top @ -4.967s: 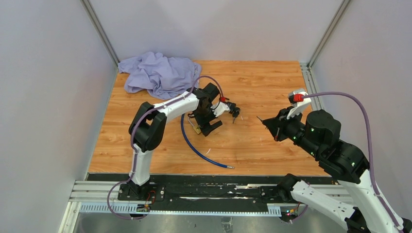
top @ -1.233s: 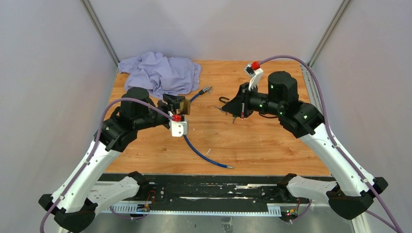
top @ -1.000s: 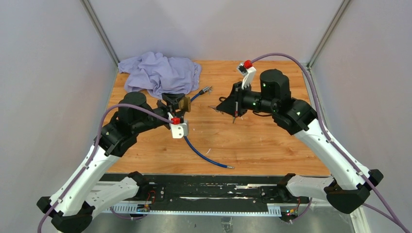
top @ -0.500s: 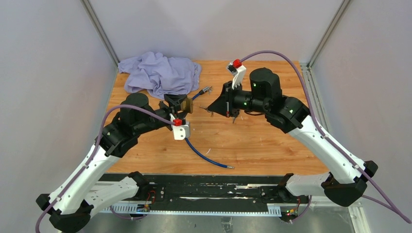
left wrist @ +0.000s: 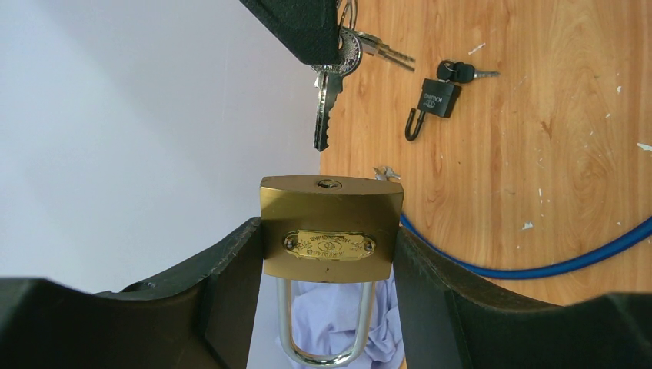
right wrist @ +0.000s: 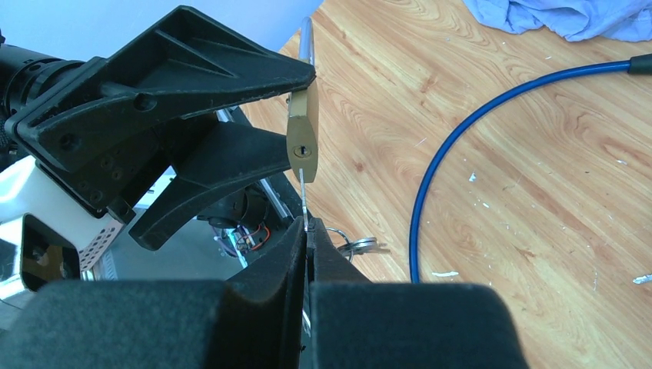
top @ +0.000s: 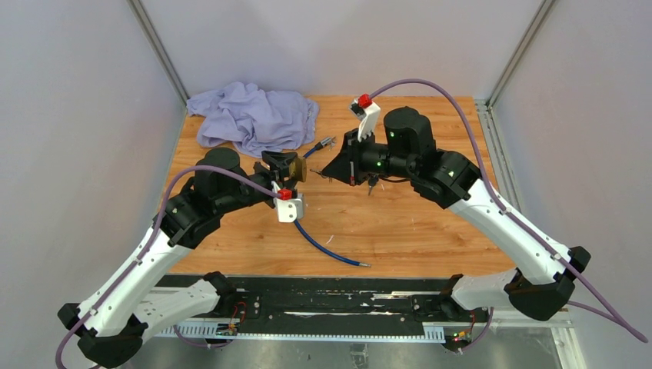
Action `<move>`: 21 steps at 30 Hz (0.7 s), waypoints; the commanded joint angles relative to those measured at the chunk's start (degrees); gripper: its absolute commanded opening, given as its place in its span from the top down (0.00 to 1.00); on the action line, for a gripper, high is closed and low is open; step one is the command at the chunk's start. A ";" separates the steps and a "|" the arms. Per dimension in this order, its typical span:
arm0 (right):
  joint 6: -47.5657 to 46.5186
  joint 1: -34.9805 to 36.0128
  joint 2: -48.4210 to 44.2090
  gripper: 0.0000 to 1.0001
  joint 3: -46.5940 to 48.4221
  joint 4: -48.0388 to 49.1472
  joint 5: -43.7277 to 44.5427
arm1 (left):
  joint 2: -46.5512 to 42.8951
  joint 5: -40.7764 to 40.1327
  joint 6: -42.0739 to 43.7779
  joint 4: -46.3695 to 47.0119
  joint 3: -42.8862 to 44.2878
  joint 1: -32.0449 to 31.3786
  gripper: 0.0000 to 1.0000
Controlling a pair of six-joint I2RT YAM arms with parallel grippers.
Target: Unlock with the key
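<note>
The left gripper (top: 288,164) is pinching the brass padlock (left wrist: 330,219) by its two sides, holding it above the table (top: 430,231) with the shackle pointing back toward the wrist and the keyhole facing outward. The right gripper (right wrist: 306,231) is pressing its fingers together on a key (left wrist: 324,115), whose key ring (right wrist: 355,246) and spare keys are hanging beside the fingers. The key is pointing at the keyhole from about 3 o'clock in the overhead view, its tip stopping just short of it. Compared with half a second earlier, the right arm is sitting further toward 9 o'clock, narrowing the gap to the padlock, while the left arm is barely changing. A small black padlock (left wrist: 434,101) is lying on the table at about 4 o'clock from the right gripper, a blue cable (top: 315,242) is curving beneath the left gripper, and a purple cloth (top: 250,115) is lying at the 11 o'clock corner.
</note>
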 commanded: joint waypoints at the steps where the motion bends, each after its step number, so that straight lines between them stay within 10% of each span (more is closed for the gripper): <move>1: -0.12 1.19 0.56 0.99 2.19 0.08 0.63 | -0.79 -0.48 0.83 4.28 0.19 -0.61 1.00; 21: -0.12 2.29 1.48 0.99 2.16 0.84 0.47 | -1.15 -1.60 1.36 4.13 -0.30 -1.40 1.00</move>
